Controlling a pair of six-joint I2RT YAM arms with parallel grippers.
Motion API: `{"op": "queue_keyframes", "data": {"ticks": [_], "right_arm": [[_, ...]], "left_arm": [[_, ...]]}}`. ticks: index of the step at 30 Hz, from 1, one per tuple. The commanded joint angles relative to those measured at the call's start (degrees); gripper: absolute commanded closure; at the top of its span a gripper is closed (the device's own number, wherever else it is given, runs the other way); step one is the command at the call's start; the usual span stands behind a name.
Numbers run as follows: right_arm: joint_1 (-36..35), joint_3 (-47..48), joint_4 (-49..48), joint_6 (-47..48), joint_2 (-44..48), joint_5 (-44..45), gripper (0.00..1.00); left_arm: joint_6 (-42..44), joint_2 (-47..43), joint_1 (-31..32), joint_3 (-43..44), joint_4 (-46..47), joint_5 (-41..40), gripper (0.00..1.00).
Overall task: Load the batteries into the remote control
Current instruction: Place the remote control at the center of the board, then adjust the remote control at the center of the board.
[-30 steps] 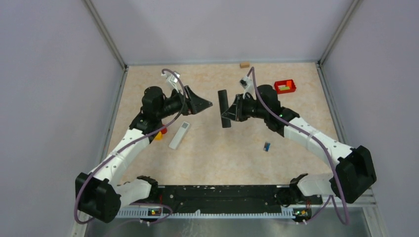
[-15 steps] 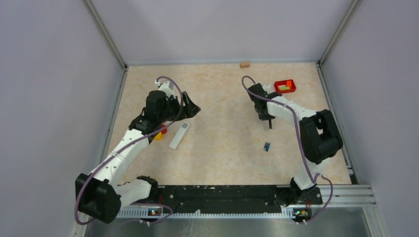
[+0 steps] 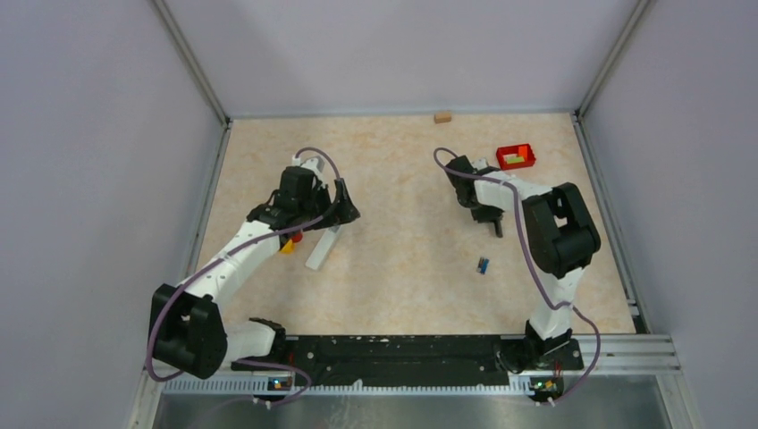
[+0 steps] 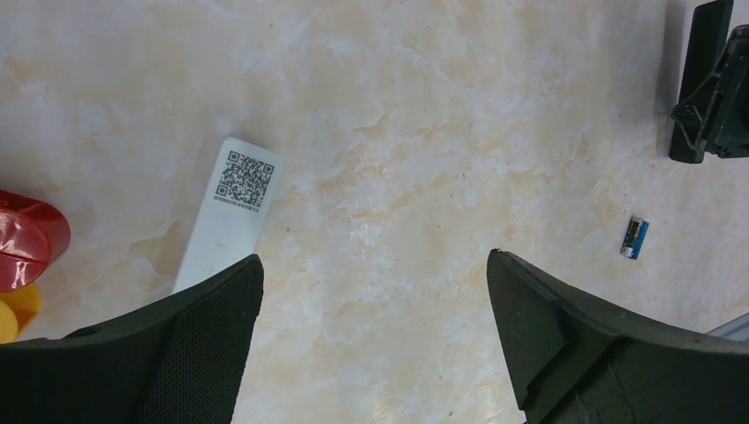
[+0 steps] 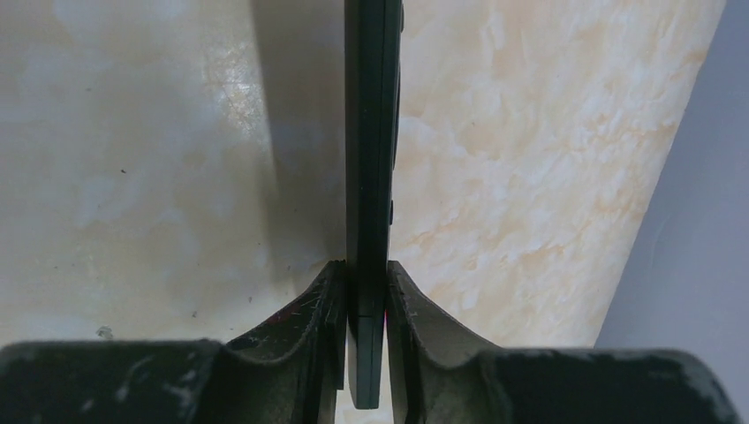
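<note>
A beige marbled tabletop [image 3: 402, 170] filled the enclosure; plain pale lilac walls [image 3: 402, 54] rose left, far and right; slanting metal posts [image 3: 191, 63] marked the far corners; a black rail [image 3: 402, 350] crossed the near edge; light was soft and even.

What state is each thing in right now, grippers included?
Slim black remote control: held edge-on; table contact unclear.
White flat bar with QR-code sticker: lying flat, sticker up.
Small blue battery: loose on the table, not loaded.
Red open bin: holds small green and yellow pieces.
Left gripper: open, empty, by the white bar.
Right gripper: shut on the black remote.
</note>
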State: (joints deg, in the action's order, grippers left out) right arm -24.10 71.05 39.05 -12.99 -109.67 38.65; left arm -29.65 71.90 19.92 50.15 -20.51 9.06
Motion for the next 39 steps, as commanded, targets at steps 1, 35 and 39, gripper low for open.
{"op": "queue_keyframes", "data": {"ticks": [1, 35, 39], "right_arm": [[0.25, 1.91, -1.72, -0.28, 1.25, -3.74, 0.73], [0.28, -14.11, -16.87, -9.11, 34.24, -50.61, 0.35], [0.27, -14.32, -17.39, -9.80, 34.02, -51.56, 0.35]], "left_arm": [[1.35, -0.13, -0.06, 2.83, 0.37, -2.26, 0.01], [-6.77, 15.13, -1.25, -2.96, 0.57, -10.01, 0.08], [-7.25, 12.53, 2.41, -4.50, 1.21, -10.92, 0.16]]}}
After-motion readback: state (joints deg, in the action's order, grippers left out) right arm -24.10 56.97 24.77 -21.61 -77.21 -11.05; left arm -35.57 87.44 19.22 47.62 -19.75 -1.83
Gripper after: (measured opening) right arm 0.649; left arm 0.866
